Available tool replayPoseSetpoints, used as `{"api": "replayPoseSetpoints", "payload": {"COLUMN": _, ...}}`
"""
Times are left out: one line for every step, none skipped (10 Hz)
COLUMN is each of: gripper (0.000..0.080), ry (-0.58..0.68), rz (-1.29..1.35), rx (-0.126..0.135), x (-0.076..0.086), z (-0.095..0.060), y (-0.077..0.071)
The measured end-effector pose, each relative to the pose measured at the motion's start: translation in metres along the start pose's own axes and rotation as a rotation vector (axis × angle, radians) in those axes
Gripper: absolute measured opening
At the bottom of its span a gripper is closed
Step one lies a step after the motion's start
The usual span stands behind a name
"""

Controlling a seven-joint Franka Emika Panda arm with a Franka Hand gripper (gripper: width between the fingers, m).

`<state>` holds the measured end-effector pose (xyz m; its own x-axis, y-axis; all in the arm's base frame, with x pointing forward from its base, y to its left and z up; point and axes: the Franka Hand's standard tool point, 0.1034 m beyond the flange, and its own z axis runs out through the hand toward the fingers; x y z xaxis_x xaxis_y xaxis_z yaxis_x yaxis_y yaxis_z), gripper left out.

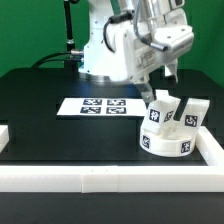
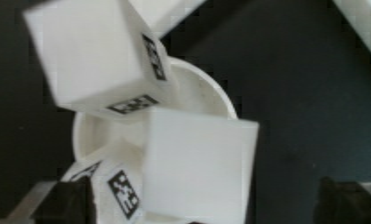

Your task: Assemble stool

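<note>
So my pincer point(image 1: 165, 68) is hanging just above the stool point(image 1: 172, 130) with its jaws spread wide, nothing in them. In the wrist view both fingertips point(image 2: 66, 200) sit far apart on either side of a leg point(image 2: 178, 160), not touching it as far as I can see. The stool sits on the black tabletop point(image 1: 50, 110) at about 4 o'clock in the exterior view, tucked into the corner of the white border rails point(image 1: 110, 178). Its round seat point(image 1: 165, 143) has blocky legs standing up out of it, another leg point(image 2: 97, 58) leaning tilted in the wrist view. Labels: only black-and-white square tags on the seat rim and legs, no readable writing or brand. The marker board point(image 1: 100, 106) lies flat near the middle, around 10 o'clock from the stool, its right end close to it.
</note>
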<state>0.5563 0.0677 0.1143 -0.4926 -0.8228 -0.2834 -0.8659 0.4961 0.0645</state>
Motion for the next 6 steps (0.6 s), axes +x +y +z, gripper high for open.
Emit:
{"api": "replayPoseSetpoints", "payload": {"gripper": 0.0647, "ry": 0.003, "rz": -0.128, "rx": -0.002, "x": 0.0020, "z": 0.0020, "y": -0.0002}}
{"api": "replayPoseSetpoints", "payload": {"gripper": 0.0647, "ry": 0.004, "rz": -0.215, "rx": -0.002, "x": 0.0021, "z": 0.0024, "y": -0.0002}}
{"api": "replayPoseSetpoints", "payload": {"gripper": 0.0647, "ry": 0.004, "rz": -0.294, "rx": -0.003, "x": 0.0022, "z": 0.0023, "y": -0.0003}}
{"api": "replayPoseSetpoints", "payload": {"gripper": 0.0649, "ry": 0.005, "rz": -0.394, "rx": -0.003, "x": 0.0026, "z": 0.0027, "y": -0.0004}}
{"api": "replayPoseSetpoints", "payload": {"gripper": 0.0649, "ry": 0.014, "rz": -0.507, "rx": -0.009, "x": 0.0018, "z": 0.0035, "y": 0.0007}}
{"api": "replayPoseSetpoints", "payload": {"gripper": 0.0649, "ry": 0.035, "rz": -0.692, "rx": -0.021, "x": -0.0022, "z": 0.0065, "y": 0.0039}}
